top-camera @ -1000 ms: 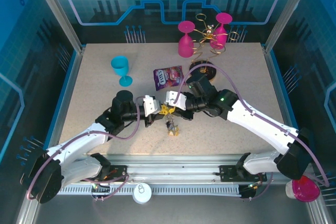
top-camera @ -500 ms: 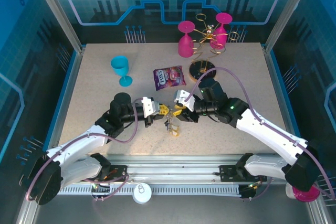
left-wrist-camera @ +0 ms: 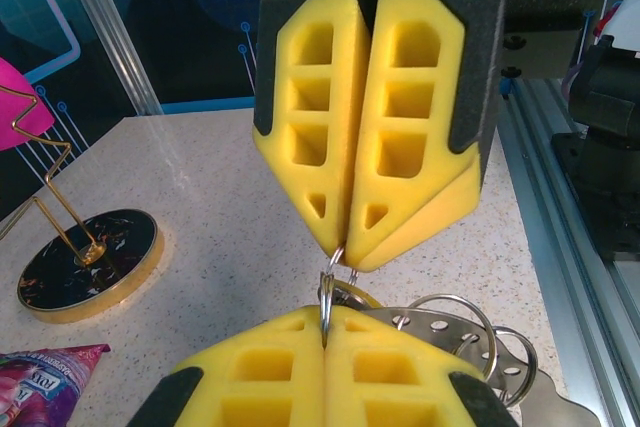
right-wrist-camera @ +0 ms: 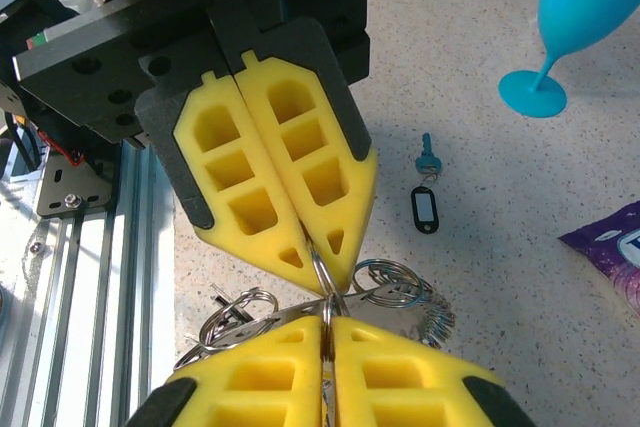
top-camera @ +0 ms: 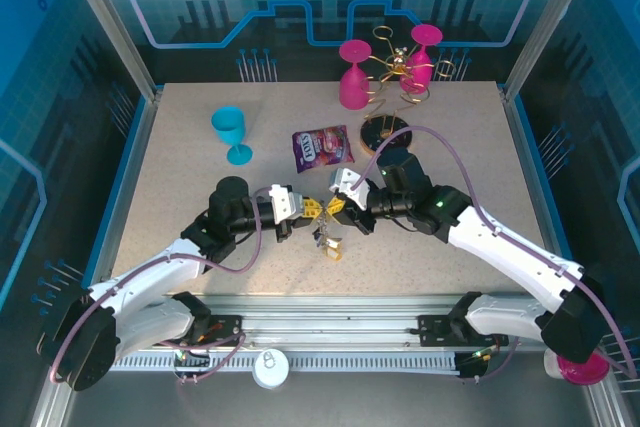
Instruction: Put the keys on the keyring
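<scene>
Between the left pincer [top-camera: 313, 211] and the right pincer [top-camera: 333, 211], which meet tip to tip over the near middle of the table [top-camera: 180, 187], runs the thin grey wire of the keyring [left-wrist-camera: 326, 299]. Both pincers have their yellow pads pressed flat together, and each pinches that wire. From the left wrist, the wire leaves the right pincer's tips and enters the seam between the left pincer's pads; from the right wrist it reads the same the other way round. Just below the two tips sits a bunch of keys [top-camera: 328, 244] on small split rings [right-wrist-camera: 398, 292]. Beside the left pincer, on its side towards the teal goblet [top-camera: 232, 133], a key with a black tag [right-wrist-camera: 425, 209] lies flat on the table, with a small blue key [right-wrist-camera: 427, 155] just past it. A purple packet [top-camera: 320, 147] lies on the far side of the right pincer.
</scene>
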